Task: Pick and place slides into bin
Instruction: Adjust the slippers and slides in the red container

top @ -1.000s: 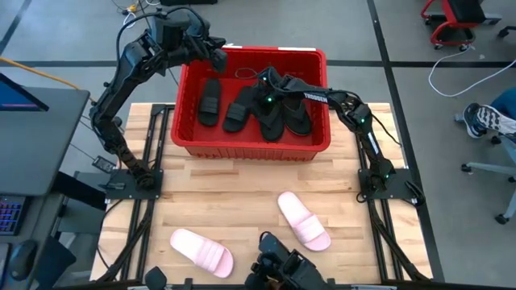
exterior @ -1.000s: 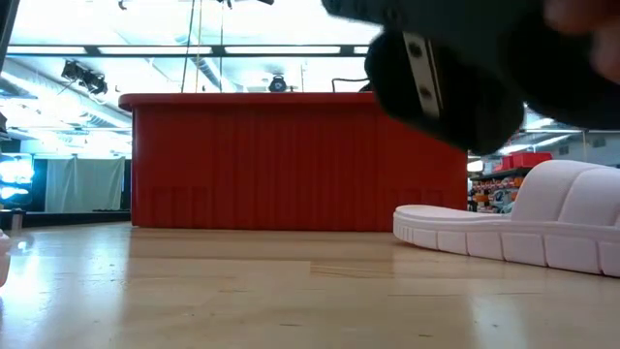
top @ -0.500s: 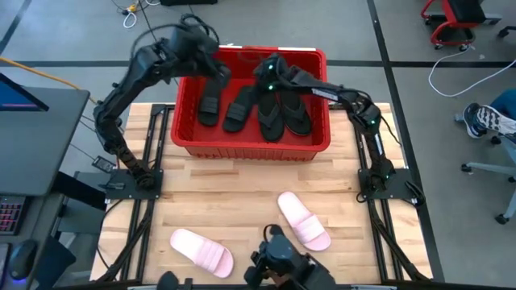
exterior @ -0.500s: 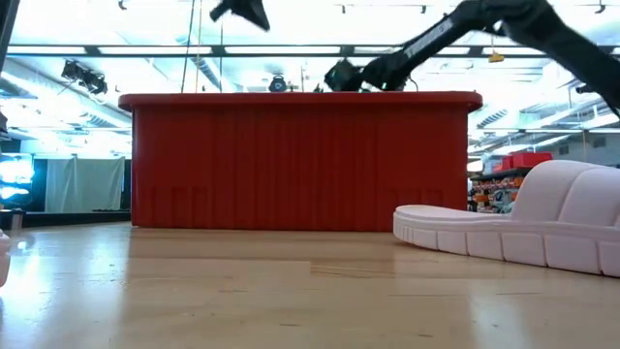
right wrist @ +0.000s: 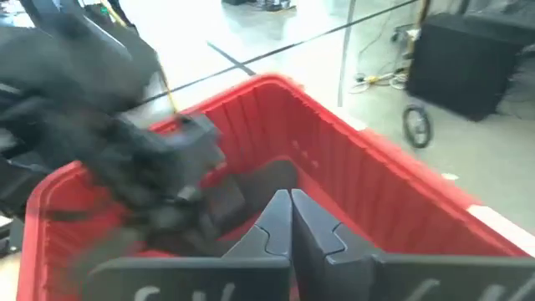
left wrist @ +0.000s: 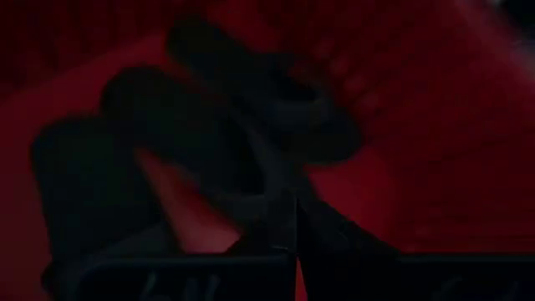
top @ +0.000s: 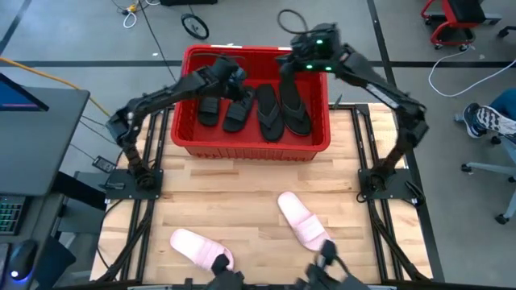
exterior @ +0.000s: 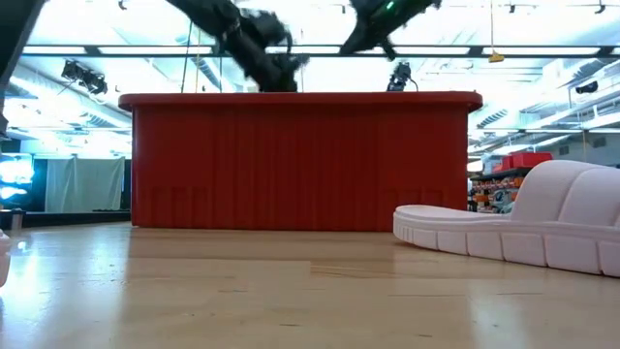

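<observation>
Four black slides [top: 254, 107] are being kept in the red bin [top: 242, 148], two pink slides [top: 304, 219] are being left on the worktop [top: 242, 201], and both end effectors [top: 234, 76] [top: 300, 60] are being held closed and empty.

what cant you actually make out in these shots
- Low view: the bin wall hides everything inside it.
- Left wrist view: too dark and blurred to tell the black slides apart.
- High view: the left pink slide is partly covered by dark gear at the bottom edge.
- Right wrist view: the left pincer is motion-blurred.

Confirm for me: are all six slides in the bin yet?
No: in the high view two pink slides lie on the table, outside the red bin.
</observation>
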`<action>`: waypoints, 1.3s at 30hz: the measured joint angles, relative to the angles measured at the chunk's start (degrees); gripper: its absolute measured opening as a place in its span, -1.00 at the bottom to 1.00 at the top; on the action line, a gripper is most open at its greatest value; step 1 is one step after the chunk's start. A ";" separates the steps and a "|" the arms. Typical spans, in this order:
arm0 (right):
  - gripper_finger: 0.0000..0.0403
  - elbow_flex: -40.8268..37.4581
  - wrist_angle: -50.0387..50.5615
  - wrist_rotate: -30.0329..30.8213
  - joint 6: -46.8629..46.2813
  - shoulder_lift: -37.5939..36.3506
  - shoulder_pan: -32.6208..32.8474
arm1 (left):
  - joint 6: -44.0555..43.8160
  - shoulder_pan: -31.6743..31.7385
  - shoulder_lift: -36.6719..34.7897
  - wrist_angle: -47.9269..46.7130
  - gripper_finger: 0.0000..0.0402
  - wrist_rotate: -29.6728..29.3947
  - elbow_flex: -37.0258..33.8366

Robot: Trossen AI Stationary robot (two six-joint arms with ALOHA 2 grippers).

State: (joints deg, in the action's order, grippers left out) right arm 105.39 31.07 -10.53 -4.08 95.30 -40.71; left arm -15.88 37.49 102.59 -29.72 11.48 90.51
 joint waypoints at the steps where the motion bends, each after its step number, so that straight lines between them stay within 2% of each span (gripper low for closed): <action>1: -1.00 0.01 1.58 0.43 0.34 -1.46 0.00 | 0.16 0.29 1.62 -0.59 -0.98 0.67 -0.10; 8: -0.99 0.01 8.33 1.55 0.88 -7.90 0.53 | 1.39 0.17 13.53 -0.49 -0.99 3.06 1.65; 12: -0.99 0.01 10.07 1.95 1.27 -9.21 0.76 | 0.83 0.07 17.79 -3.37 -0.99 2.14 3.26; 18: -0.99 0.01 11.09 2.06 1.30 -8.87 1.14 | -0.91 -0.15 18.50 -5.44 -1.00 -9.20 3.68; 25: -0.99 -0.01 13.09 2.02 1.71 -6.87 1.68 | -0.02 0.40 18.25 -7.28 -1.00 -18.14 3.70; 29: -0.99 -0.01 13.83 2.02 1.75 -6.57 2.39 | -2.42 2.29 18.25 -6.39 -1.00 -20.28 3.70; 34: -0.99 -0.01 15.24 1.94 1.78 -6.53 3.57 | -10.45 4.82 18.14 -7.15 -0.99 -20.50 3.75; 39: -0.99 -0.01 17.46 1.91 2.39 -6.53 4.28 | -10.36 5.65 17.98 -6.84 -1.00 -20.01 3.75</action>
State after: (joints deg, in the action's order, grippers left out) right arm 105.38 48.53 -8.62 -1.69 88.77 -36.43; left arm -26.23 43.13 120.56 -36.56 -8.53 94.26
